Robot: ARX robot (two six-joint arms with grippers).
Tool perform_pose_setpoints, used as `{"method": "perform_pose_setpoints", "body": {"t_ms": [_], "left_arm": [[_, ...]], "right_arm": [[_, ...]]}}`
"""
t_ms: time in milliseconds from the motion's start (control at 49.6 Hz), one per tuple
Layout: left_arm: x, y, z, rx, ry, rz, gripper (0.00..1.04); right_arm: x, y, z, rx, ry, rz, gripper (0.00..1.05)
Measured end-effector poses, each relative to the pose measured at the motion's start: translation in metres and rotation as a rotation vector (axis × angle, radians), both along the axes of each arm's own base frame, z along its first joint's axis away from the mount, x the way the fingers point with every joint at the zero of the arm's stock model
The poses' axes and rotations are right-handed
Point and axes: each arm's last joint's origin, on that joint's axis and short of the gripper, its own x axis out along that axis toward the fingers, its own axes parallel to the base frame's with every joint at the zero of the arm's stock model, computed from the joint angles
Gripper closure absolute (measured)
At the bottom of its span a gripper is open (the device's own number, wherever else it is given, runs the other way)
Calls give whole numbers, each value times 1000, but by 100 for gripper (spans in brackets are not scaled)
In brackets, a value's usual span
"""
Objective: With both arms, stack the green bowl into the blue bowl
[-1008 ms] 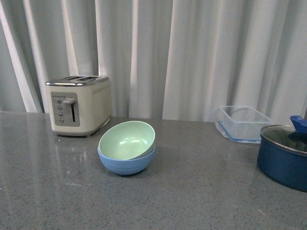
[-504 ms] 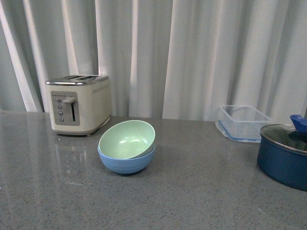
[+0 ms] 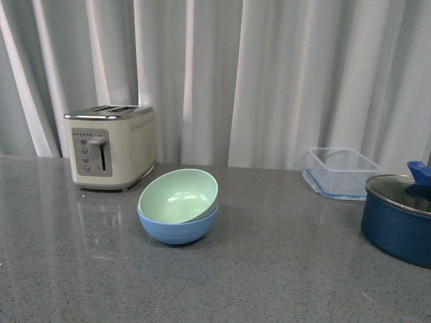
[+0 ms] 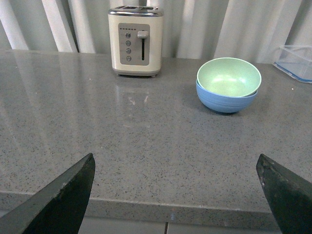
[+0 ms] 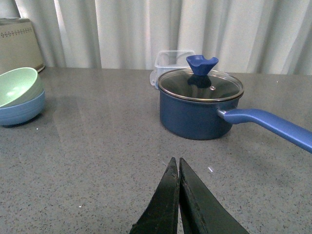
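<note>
The green bowl point(image 3: 179, 195) sits tilted inside the blue bowl point(image 3: 176, 230) on the grey countertop, left of the middle. Both also show in the left wrist view, green bowl point(image 4: 228, 76) in blue bowl point(image 4: 225, 101), and in the right wrist view, green bowl point(image 5: 17, 86) in blue bowl point(image 5: 20, 110). My left gripper point(image 4: 176, 163) is open and empty, back over the counter's near edge, far from the bowls. My right gripper point(image 5: 176, 162) is shut and empty, low over the counter in front of the pot. Neither arm shows in the front view.
A cream toaster point(image 3: 111, 148) stands behind the bowls at the left. A clear plastic container point(image 3: 340, 173) sits at the back right. A dark blue pot with glass lid point(image 3: 400, 219) stands at the right, its long handle point(image 5: 269, 124) sticking out. The counter's near edge point(image 4: 165, 208) lies under my left gripper.
</note>
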Motion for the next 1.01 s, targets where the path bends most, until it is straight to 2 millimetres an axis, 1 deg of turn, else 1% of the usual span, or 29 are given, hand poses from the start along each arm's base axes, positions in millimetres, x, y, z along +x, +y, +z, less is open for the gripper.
{"method": "perform_pose_setpoints", "body": {"t_ms": [323, 444, 524, 645, 766, 827, 847, 928, 1008], "left_arm": [[0, 0, 0, 0, 0, 0, 7], [0, 0, 0, 0, 0, 1, 7], [0, 0, 0, 0, 0, 0, 7], [0, 0, 0, 0, -1, 0, 7], [0, 0, 0, 0, -1, 0, 7], [0, 0, 0, 0, -1, 0, 7], [0, 0, 0, 0, -1, 0, 7], [0, 0, 0, 0, -1, 0, 7], [0, 0, 0, 0, -1, 0, 7]], "right_arm": [[-6, 0, 0, 0, 0, 0, 104], [-13, 0, -5, 0, 35, 1, 104], [-16, 0, -3, 0, 3, 1, 104], [-16, 0, -3, -1, 6, 1, 104], [-16, 0, -3, -1, 6, 1, 77], [-16, 0, -3, -1, 7, 1, 66], [-16, 0, -3, -1, 7, 1, 64], [-16, 0, -3, -1, 7, 1, 52], [-16, 0, -3, -1, 7, 1, 34]]}}
